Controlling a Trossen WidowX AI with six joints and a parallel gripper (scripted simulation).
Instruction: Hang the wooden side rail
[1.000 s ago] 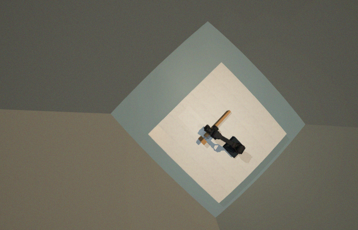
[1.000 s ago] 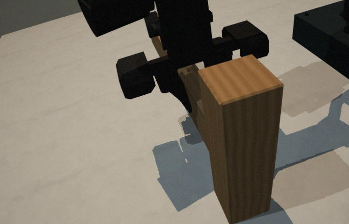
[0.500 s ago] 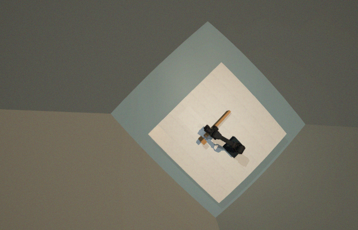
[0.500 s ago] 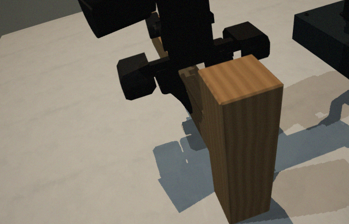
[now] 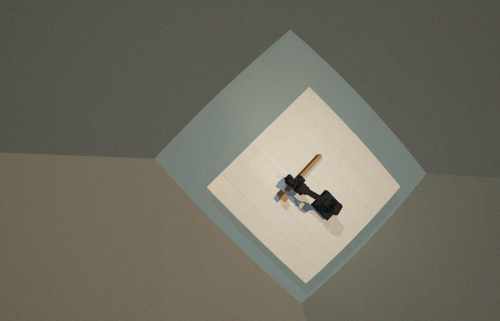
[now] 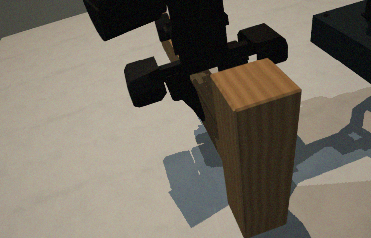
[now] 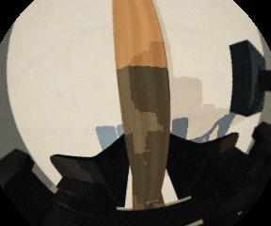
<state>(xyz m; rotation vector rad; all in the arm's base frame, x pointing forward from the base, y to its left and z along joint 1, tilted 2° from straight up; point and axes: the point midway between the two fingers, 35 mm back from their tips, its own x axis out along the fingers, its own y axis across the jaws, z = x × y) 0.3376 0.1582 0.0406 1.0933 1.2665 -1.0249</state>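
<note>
The wooden side rail (image 5: 311,165) (image 6: 207,88) (image 7: 140,35) is a long plank. Its near end is right up against the headboard post in the exterior view, though contact is not clear. The headboard post (image 5: 285,197) (image 6: 263,153) is a square wooden block standing upright. My gripper (image 5: 293,182) (image 6: 208,113) (image 7: 142,132) is shut on the side rail near its post end, with one finger on each side. The steel hooks, the pins and the slot are hidden, so their seating cannot be seen. Whether the far end touches the table is not clear.
The dark arm base (image 5: 326,204) (image 6: 343,47) (image 7: 247,77) stands on the pale table (image 5: 308,115) (image 6: 63,147) (image 7: 55,85), to one side of the rail. The arm reaches over the rail. Shadows of the arm and post fall around the post.
</note>
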